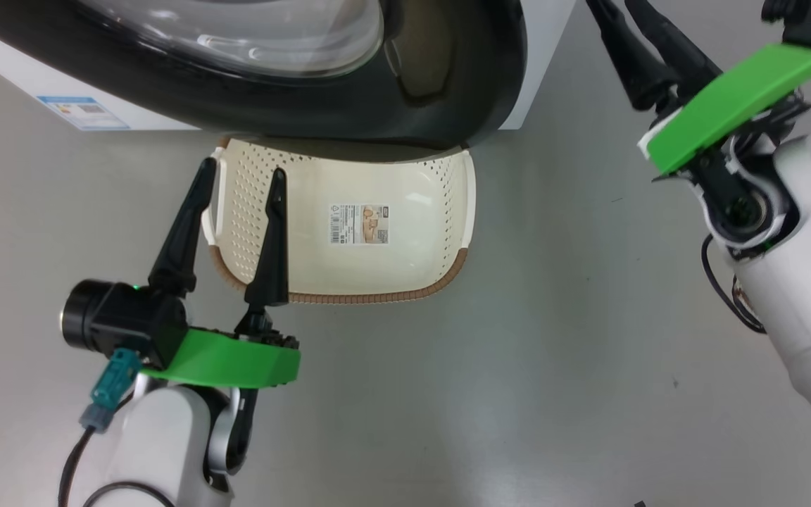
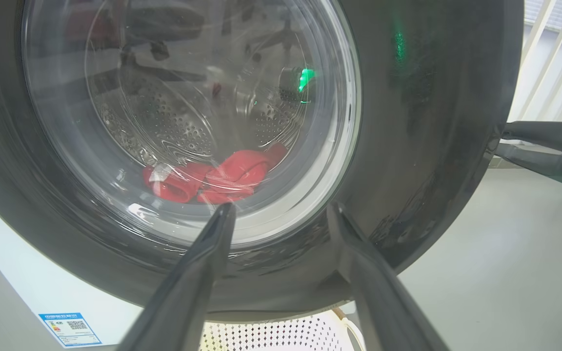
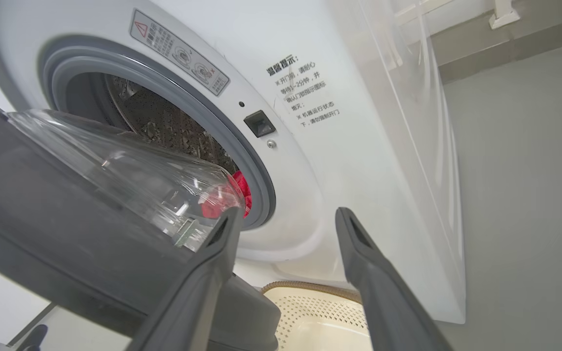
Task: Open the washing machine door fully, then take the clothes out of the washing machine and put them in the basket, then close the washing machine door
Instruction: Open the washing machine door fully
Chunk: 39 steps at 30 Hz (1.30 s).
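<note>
Right gripper [image 3: 286,214] stands with its two dark fingers well apart, clamped on nothing, pointing at the white front of the washing machine [image 3: 359,146] just beside the free edge of the washing machine door [image 3: 42,219]. The door hangs partly open, its glass bowl swung clear of the grey rubber ring [image 3: 249,161], so a gap shows into the drum. The clothes [image 3: 242,187] lie in there, red, low in the drum near the ring; seen through the glass from the left wrist they are a bunched heap. Left gripper [image 1: 243,172] is spread too and empty, its fingertips over the left side of the basket [image 1: 412,260]. The basket sits on the grey floor [image 1: 518,352] right in front of the machine, its far end under the door's black rim, a paper label [image 1: 360,224] on its bottom.
</note>
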Tool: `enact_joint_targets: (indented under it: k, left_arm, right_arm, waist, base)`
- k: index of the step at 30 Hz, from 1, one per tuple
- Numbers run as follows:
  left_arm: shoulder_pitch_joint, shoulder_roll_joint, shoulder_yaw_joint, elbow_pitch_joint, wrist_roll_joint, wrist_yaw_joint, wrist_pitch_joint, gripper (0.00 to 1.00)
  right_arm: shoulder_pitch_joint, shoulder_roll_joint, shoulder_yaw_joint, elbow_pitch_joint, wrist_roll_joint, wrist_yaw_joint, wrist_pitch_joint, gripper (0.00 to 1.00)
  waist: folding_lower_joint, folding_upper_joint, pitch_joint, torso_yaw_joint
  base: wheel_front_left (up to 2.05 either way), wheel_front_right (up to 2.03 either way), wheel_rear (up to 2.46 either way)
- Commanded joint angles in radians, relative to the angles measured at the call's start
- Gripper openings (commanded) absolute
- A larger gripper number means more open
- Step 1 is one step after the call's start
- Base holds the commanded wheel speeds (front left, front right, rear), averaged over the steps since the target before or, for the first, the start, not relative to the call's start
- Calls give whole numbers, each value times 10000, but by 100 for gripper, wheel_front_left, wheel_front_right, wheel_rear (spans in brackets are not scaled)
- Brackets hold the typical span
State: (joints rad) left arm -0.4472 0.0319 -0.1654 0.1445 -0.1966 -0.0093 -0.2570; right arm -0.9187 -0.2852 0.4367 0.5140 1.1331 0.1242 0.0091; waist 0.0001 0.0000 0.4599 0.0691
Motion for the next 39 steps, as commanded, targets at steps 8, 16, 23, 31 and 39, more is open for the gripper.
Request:
enact_joint_targets:
  k: [8, 16, 23, 31, 39]
  left_arm:
    - [285, 183, 449, -185, -26, -39, -47, 100]
    - [359, 183, 607, -209, 17, -24, -47, 100]
    - [485, 183, 728, -305, 45, -30, -47, 100]
    - [506, 198, 823, -428, 136, -96, -47, 100]
    - [536, 196, 911, -510, 158, -81, -47, 100]
  right_arm:
    - [603, -334, 809, 377, -2056, 65, -2301, 100]
    - [1098, -38, -321, 234, -4490, 65, -2701, 100]
    - [2546, 819, -2164, -1288, -6527, 65, -2706, 100]
    - [3679, 1383, -2747, -2454, -7725, 65, -2707, 100]
    - [4316, 1754, -3032, -2984, -8261, 65, -2708, 100]
  waist:
    - [0, 0, -139, -150]
    - [0, 0, -246, -249]
    - [0, 0, -326, -288]
    - [0, 0, -327, -304]
    - [0, 0, -286, -341]
  base:
    - [0, 0, 0]
    - [0, 0, 0]
    - [0, 0, 0]
    - [0, 0, 0]
    - [0, 0, 0]
